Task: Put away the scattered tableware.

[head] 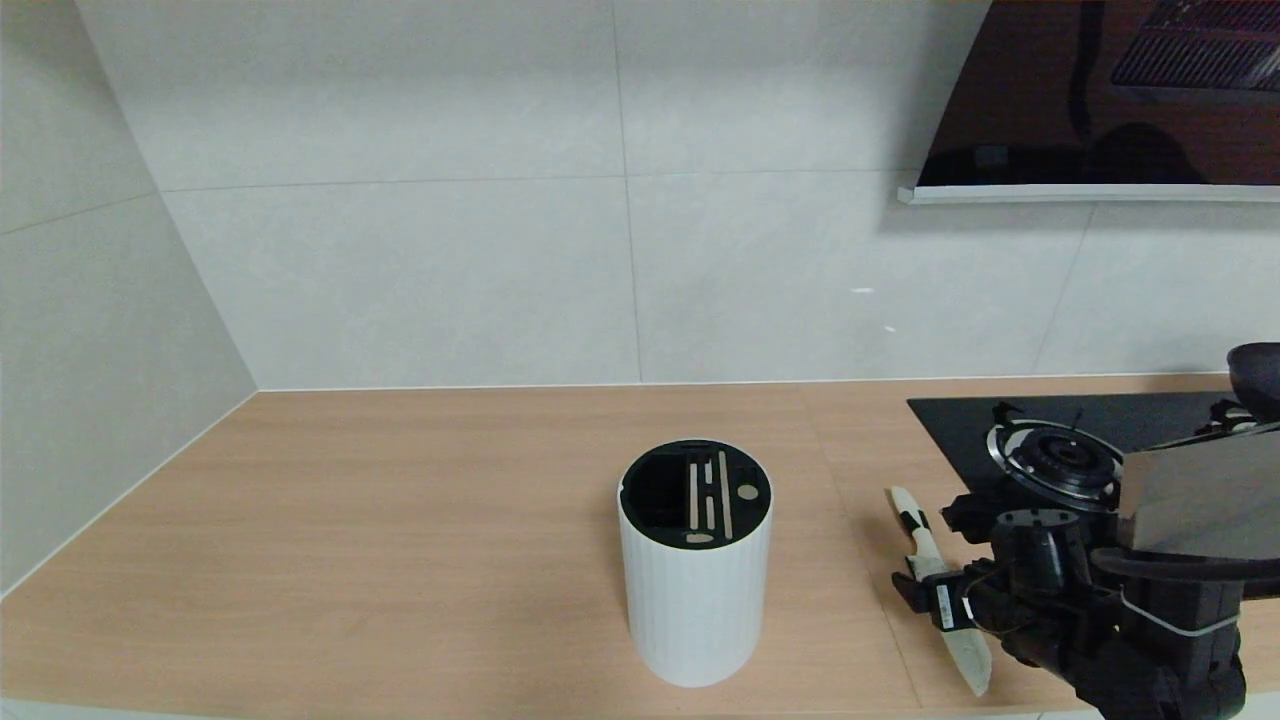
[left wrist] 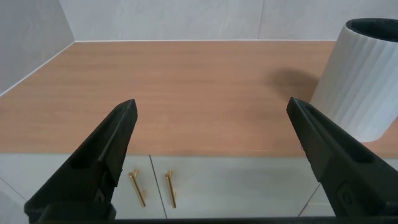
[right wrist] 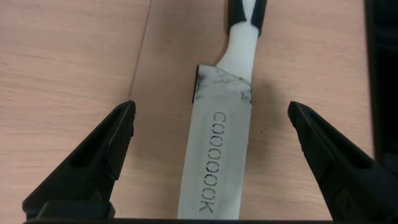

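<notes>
Hovering over a knife on the kitchen countertop

Wooden countertop (head: 400, 520) carries a black gas hob (head: 960, 420) at its right end. White ribbed cylindrical knife holder (head: 695, 590) stands upright near the front edge, its black slotted top facing up. White-bladed knife (head: 925, 545) lies flat on the wood between holder and hob, well apart from the holder, handle toward the wall. Right gripper (right wrist: 211, 118) sits directly above the blade, fingers spread wide on either side, not touching it. Left gripper (left wrist: 211, 109) hangs at the counter's front edge, fingers spread wide, gripping nothing, with the holder off to one side.
</notes>
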Available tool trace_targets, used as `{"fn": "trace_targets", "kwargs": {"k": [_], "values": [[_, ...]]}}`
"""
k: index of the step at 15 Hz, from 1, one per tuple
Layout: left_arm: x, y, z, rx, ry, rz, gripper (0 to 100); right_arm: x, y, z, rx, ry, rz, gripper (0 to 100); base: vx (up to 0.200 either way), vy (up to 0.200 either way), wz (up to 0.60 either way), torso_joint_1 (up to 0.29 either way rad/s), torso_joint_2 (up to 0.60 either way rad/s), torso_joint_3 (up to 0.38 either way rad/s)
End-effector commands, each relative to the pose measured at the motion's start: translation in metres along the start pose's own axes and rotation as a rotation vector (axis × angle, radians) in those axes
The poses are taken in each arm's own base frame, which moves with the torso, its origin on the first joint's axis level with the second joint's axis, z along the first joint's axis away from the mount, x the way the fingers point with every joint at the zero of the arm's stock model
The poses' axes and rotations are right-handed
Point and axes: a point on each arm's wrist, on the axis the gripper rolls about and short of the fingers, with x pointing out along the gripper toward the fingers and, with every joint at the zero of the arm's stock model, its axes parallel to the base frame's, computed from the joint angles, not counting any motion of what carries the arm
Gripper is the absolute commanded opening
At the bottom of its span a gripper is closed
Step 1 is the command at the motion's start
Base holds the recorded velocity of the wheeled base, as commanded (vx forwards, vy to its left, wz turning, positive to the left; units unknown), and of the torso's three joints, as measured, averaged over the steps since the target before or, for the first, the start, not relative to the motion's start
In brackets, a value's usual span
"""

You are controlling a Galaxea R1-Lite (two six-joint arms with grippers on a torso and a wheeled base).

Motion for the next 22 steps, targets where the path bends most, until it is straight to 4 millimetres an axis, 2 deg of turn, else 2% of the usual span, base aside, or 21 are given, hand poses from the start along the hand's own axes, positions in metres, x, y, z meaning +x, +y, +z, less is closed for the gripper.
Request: {"fn": "trace_targets", "kwargs": {"k": [1, 7, 17, 18, 22], "values": [[0.000, 0.000, 0.000, 0.000, -0.001, 0.001, 100, 0.006, 0.001, -0.008, -0.004, 0.020, -0.012, 100, 0.000, 0.000, 0.00, 0.000, 0.00, 0.000], [0.000, 0.000, 0.000, 0.000, 0.001, 0.001, 100, 0.019, 0.002, -0.008, 0.036, 0.002, -0.048, 100, 0.000, 0.000, 0.00, 0.000, 0.00, 0.000], [0.000, 0.000, 0.000, 0.000, -0.001, 0.001, 100, 0.027, 0.002, -0.008, 0.053, -0.004, -0.063, 100, 0.000, 0.000, 0.00, 0.000, 0.00, 0.000], [0.000, 0.000, 0.000, 0.000, -0.001, -0.001, 100, 0.027, 0.001, -0.009, 0.053, -0.002, -0.064, 0, 0.000, 0.000, 0.00, 0.000, 0.00, 0.000], [0.000, 0.000, 0.000, 0.000, 0.003, -0.001, 100, 0.028, 0.001, -0.010, 0.053, 0.003, -0.064, 0, 0.000, 0.000, 0.00, 0.000, 0.00, 0.000]]}}
